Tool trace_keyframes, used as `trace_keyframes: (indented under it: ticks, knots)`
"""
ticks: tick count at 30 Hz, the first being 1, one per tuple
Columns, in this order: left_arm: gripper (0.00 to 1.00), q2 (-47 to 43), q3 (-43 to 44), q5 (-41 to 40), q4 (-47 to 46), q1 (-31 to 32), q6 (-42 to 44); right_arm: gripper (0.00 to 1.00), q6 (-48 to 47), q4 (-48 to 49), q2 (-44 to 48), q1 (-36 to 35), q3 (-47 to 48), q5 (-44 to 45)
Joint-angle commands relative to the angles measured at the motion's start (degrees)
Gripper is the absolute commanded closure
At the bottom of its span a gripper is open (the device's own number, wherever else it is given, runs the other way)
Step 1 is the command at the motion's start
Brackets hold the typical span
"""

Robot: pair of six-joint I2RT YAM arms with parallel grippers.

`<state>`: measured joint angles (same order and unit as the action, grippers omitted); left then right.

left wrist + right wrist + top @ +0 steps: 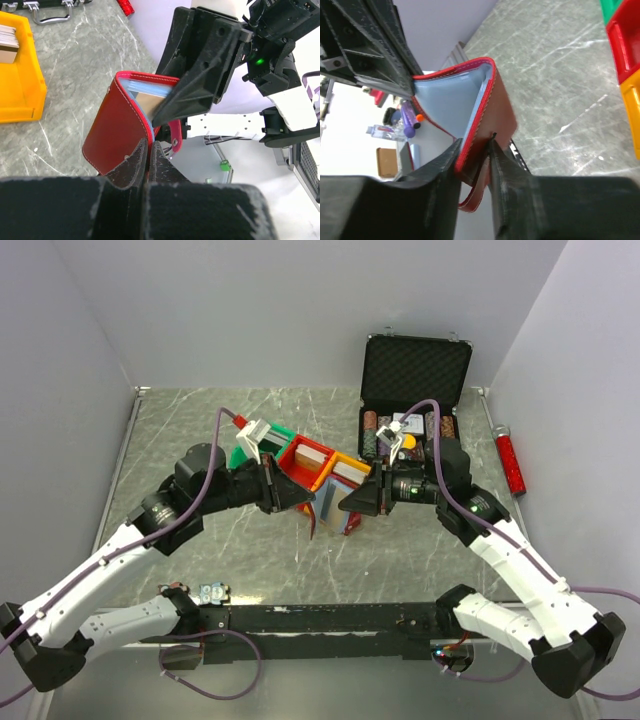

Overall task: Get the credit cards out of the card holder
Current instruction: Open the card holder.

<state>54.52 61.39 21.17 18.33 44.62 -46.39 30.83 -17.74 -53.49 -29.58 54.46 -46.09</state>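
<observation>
The dark-red card holder (pixel 325 508) hangs above the table between both grippers, partly spread open. My left gripper (pixel 148 150) is shut on its lower edge, and the red cover (pixel 112 132) rises from the fingers. Pale blue-grey lining shows inside the top opening, partly hidden behind the right gripper's black finger (pixel 200 75). My right gripper (pixel 474 150) is closing on the other flap (pixel 497 107), one finger on each face; the pale blue inside (pixel 447 97) faces the left gripper. The red strap tab (pixel 175 135) dangles below.
Red (pixel 305 460), orange (pixel 346 472) and green (pixel 284 436) bins with card decks stand just behind the grippers. An open black case (pixel 415 375) is at the back right. A red cylinder (pixel 510 462) lies by the right wall. The yellow bin (pixel 20 75) is near the wallet.
</observation>
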Motion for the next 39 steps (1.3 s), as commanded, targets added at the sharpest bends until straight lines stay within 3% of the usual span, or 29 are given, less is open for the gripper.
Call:
trace_keyframes:
  ticks: [1,5,6,11,14,18,24,31,39]
  knots:
    - [0.99,-1.61,-0.74,0.98,-4.26,0.20,-0.89,0.72,-2.43,-3.08,0.94,0.32,4.34,1.08]
    - [0.99,-2.84,-2.32,0.45,-5.58,0.20,-0.28,0.90,-4.20,-6.16,1.20,0.32,5.48,1.61]
    - [0.95,-3.19,-2.93,0.89,-6.45,0.20,-0.10,0.97,-4.37,-6.87,1.20,0.32,5.83,1.53]
    - [0.41,-4.69,-7.85,4.93,-14.09,0.29,-0.89,1.00,-4.81,-9.32,1.55,0.32,7.24,1.70]
    - [0.23,-5.65,-11.89,5.81,-19.88,0.20,-1.94,1.00,-6.21,-13.01,1.38,0.40,9.61,3.02]
    - [0.14,-8.11,-18.13,6.78,-29.82,0.29,-6.16,1.00,-9.11,-20.12,0.50,0.23,13.91,7.58]
    - [0.02,-10.75,-21.13,2.30,-33.26,0.20,-7.13,1.00,-12.81,-30.76,-1.69,-1.17,19.80,18.64]
    - [0.01,-7.86,-27.45,2.29,-47.66,0.20,-11.70,1.00,-14.75,-38.59,-6.26,-9.95,26.57,35.52]
    - [0.01,-1.26,-27.99,3.70,-54.18,0.55,-11.88,1.00,-14.39,-39.13,-7.41,-12.16,28.51,35.80]
